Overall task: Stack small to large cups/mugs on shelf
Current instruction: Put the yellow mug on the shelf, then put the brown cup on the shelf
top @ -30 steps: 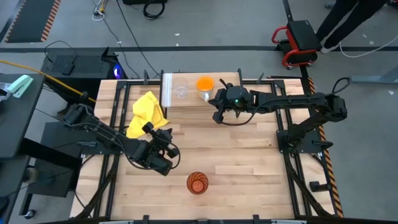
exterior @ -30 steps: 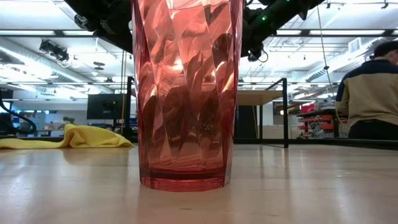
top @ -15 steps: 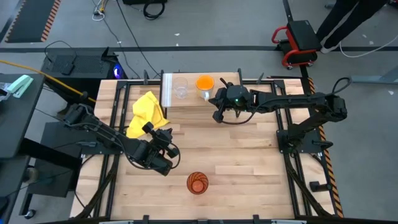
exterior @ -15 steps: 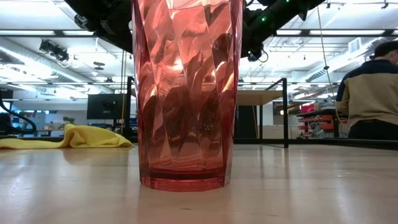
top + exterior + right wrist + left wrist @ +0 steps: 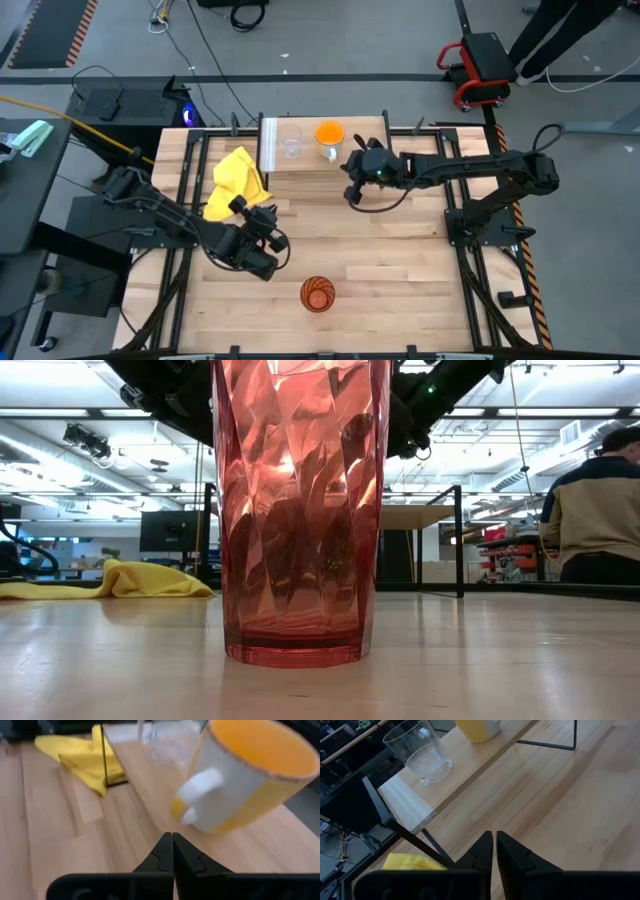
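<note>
The red tumbler (image 5: 318, 293) stands upright on the table near its near edge and fills the low view (image 5: 295, 510). On the shelf (image 5: 370, 135) at the far edge stand the small clear glass (image 5: 290, 142) (image 5: 422, 752) and, to its right, the orange mug (image 5: 329, 134) (image 5: 245, 775) with its white handle (image 5: 200, 787). My right gripper (image 5: 350, 193) (image 5: 172, 846) is shut and hovers just near of the shelf, in front of the mug. My left gripper (image 5: 278, 238) (image 5: 494, 847) is shut, over mid-table, left of and beyond the tumbler.
A crumpled yellow cloth (image 5: 238, 180) (image 5: 110, 580) lies on the table left of the shelf. The shelf's thin black legs (image 5: 405, 835) stand on the tabletop. A person (image 5: 600, 510) sits beyond the table, on the low view's right. Bare wood lies between tumbler and shelf.
My right arm has drawn back a little from the mug, toward the table's right and near side, its fingers still shut. The cups and my left arm have kept still.
</note>
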{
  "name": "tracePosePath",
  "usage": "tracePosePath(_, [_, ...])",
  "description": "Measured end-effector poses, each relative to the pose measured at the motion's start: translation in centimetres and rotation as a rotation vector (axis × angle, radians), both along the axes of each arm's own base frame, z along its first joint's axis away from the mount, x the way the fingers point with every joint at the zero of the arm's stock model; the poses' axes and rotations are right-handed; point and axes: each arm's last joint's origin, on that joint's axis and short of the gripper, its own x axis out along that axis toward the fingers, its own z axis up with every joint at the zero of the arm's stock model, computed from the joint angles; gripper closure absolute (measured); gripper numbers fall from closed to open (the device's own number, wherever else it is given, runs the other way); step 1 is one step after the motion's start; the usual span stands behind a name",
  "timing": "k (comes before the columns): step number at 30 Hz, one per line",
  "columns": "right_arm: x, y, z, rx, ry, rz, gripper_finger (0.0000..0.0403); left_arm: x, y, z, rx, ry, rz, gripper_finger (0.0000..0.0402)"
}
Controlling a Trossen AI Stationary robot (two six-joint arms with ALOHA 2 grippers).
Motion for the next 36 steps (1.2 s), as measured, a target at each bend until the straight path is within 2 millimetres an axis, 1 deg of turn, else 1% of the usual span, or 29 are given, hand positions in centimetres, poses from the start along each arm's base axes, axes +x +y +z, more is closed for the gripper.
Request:
tracePosePath(7, [0.0, -1.4, 0.2, -0.002, -0.036, -0.046, 0.0402, 0.2, 0.6, 0.0, 0.000, 0.000, 0.023, 0.0380])
tracePosePath(10, [0.1, -1.8, 0.1, 0.016, -0.045, -0.033, 0.0402, 0.3, 0.8, 0.0, 0.000, 0.000, 0.029, 0.0388])
tracePosePath(15, [0.7, -1.8, 0.1, 0.022, -0.080, 0.001, 0.0402, 0.3, 0.8, 0.0, 0.001, 0.001, 0.028, 0.0392])
tracePosePath(23, [0.8, -1.9, -0.2, 0.023, -0.069, 0.002, 0.0402, 0.3, 0.7, 0.0, 0.001, 0.002, 0.027, 0.0375])
tracePosePath(27, [0.7, -1.9, -0.2, 0.024, -0.069, 0.002, 0.0402, 0.3, 0.7, 0.0, 0.001, 0.002, 0.027, 0.0378])
tracePosePath(31, [0.2, -1.2, 0.1, 0.061, -0.064, -0.005, 0.0396, 0.3, 0.8, 0.0, 0.005, 0.009, 0.026, 0.0388])
tracePosePath(34, [-0.5, 0.1, 1.0, 0.128, -0.057, -0.015, 0.0392, 0.2, 0.8, 0.0, 0.015, 0.027, 0.018, 0.0391])
tracePosePath(36, [-1.1, 1.2, 2.0, 0.191, -0.042, -0.002, 0.0390, 0.2, 0.8, 0.0, 0.023, 0.040, 0.011, 0.0389])
